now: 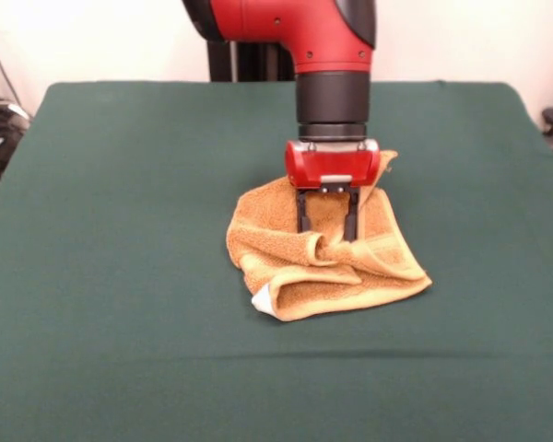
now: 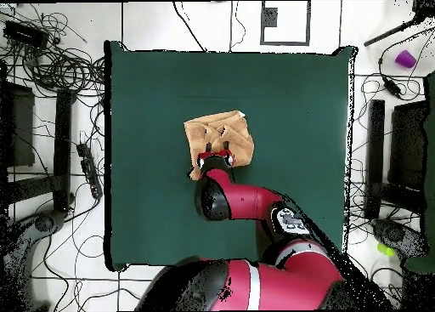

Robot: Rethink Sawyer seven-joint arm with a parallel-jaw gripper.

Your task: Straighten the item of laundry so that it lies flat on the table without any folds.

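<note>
The golden-orange towel (image 1: 267,241) lies crumpled and folded over itself near the middle of the green table (image 1: 120,230). Its white tag (image 1: 261,299) shows at the near left corner. My gripper (image 1: 326,230) points down at a slant over the towel's middle. Its two black fingers (image 1: 301,214) stand apart, with their tips down on the cloth on either side of a raised, bunched fold. In the overhead view the towel (image 2: 212,128) is a small folded patch on the table (image 2: 297,113), and the gripper (image 2: 217,147) is at its edge nearest the robot's base.
The red arm (image 2: 246,200) reaches from the base across the table's near half in the overhead view. Cables and equipment (image 2: 51,62) lie on the floor around the table. A purple object (image 2: 405,59) sits off the table at the upper right.
</note>
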